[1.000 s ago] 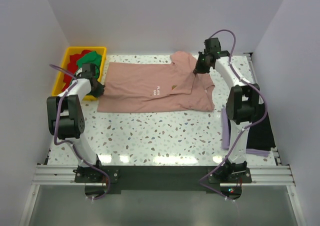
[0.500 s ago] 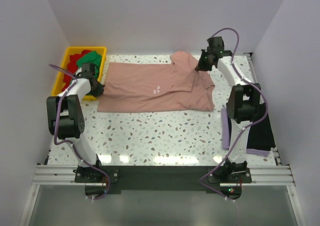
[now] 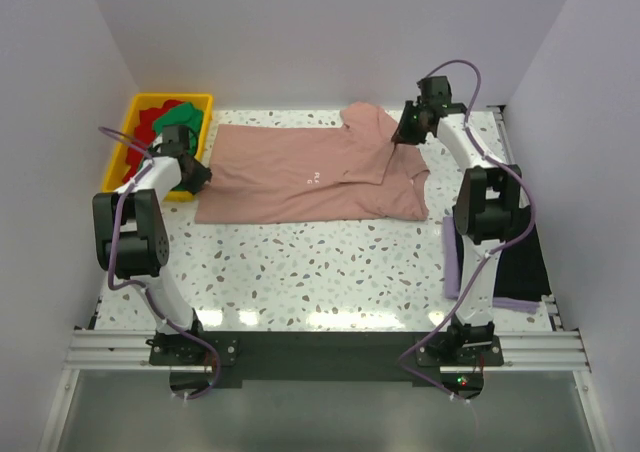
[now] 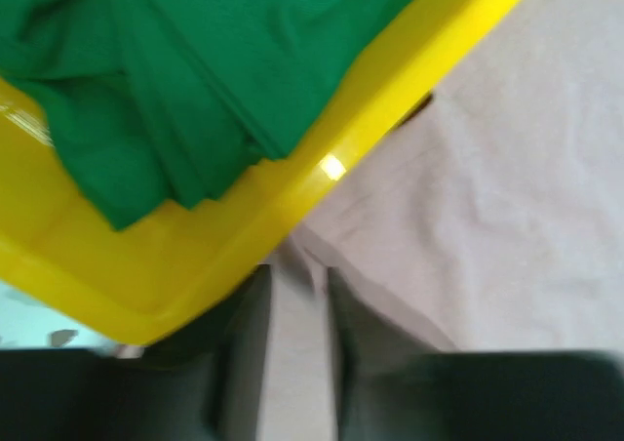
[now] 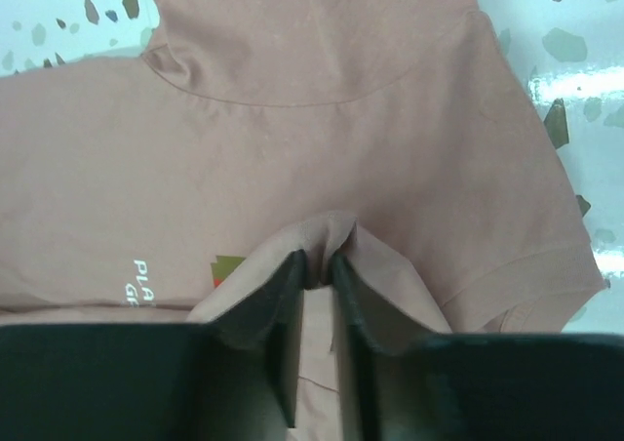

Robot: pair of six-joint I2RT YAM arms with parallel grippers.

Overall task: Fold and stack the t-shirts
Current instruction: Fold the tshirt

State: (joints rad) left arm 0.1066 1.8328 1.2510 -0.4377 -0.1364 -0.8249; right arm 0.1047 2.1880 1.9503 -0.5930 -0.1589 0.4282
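Fingers of the right gripper were clamped on a raised fold of the pink shirt, which lay spread along the worktop's far edge, its left hem beside the bin in the far-left corner. I saw the left gripper narrowly parted at that hem; whether it held cloth, I couldn't tell.

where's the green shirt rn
In the top view, the green t-shirt lies in the yellow bin at the far-left corner, beside a red shirt, left of the pink t-shirt.
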